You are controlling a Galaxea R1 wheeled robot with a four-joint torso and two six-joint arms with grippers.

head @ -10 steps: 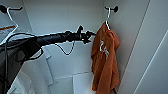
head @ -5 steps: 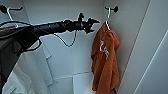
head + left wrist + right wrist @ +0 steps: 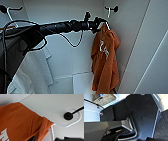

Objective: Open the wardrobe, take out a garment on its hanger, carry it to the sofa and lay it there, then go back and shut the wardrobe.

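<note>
A rust-orange hooded sweatshirt with white lettering on the chest (image 3: 105, 60) hangs inside the open white wardrobe (image 3: 130, 37), toward its right side, draped long and slightly bunched. It sits on a thin white wire hanger (image 3: 60, 125), whose slim hook loops over a black round peg (image 3: 115, 9) fixed high on the wardrobe's right side wall. In the left wrist view the hook curves around this peg, and the sweatshirt's orange shoulder fold lies over the hanger's arm.

The robot's black left arm (image 3: 62, 26) reaches in from the left, level with the hanger's top. Its left gripper (image 3: 98, 23) is right at the neck of the hanger, just above the sweatshirt's hood; whether it is pinching the hanger cannot be told.

To the far left, a white garment (image 3: 32, 72) hangs from a second white hanger (image 3: 11, 15) on another black peg.
</note>
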